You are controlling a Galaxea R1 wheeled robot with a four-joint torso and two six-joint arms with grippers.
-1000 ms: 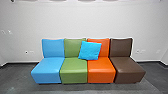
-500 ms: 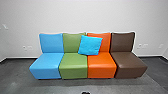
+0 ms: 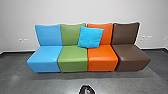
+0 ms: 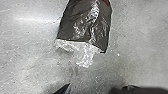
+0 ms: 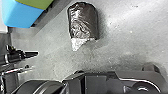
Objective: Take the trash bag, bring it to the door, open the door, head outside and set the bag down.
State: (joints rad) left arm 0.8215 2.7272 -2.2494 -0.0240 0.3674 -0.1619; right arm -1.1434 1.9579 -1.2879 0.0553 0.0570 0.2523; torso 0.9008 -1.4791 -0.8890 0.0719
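Trash bag (image 3: 87,90) on grey floor (image 3: 57,83), near, at twelve o'clock from robot; apart from dark robot base (image 5: 100,82), ungripped. Pale crumpled end probably thin plastic. Left gripper, right gripper: cannot tell how wide either stands. Beyond bag, front edges of blue seat (image 3: 45,56) at eleven, brown seat (image 3: 131,56) at one; floor between, also at bag's nine and three.
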